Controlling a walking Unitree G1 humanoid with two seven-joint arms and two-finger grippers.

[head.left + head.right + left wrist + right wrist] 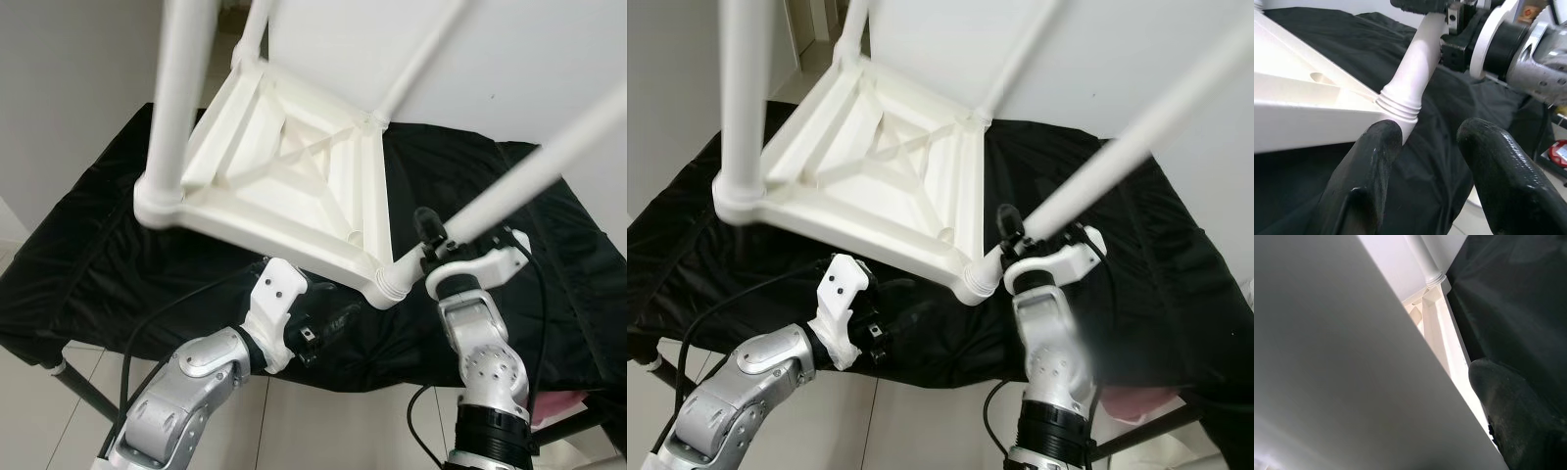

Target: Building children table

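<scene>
A white plastic children's table (284, 157) is held upside down, tilted, above a black cloth (88, 255), its legs pointing up. The near right leg (529, 176) stands in a threaded corner socket (390, 284). My right gripper (431, 240) is shut on this leg just above the socket; in the right wrist view the leg (1342, 357) runs along one black finger (1518, 416). My left gripper (1430, 147) is open at the tabletop's near edge, beside the socket (1400, 105), with nothing between its fingers (1371, 166).
The black cloth covers a work table whose front edge (323, 377) is close to my arms. Light tile floor (323, 431) lies below, a white wall (69, 69) behind. A pink thing (563, 406) sits at the lower right.
</scene>
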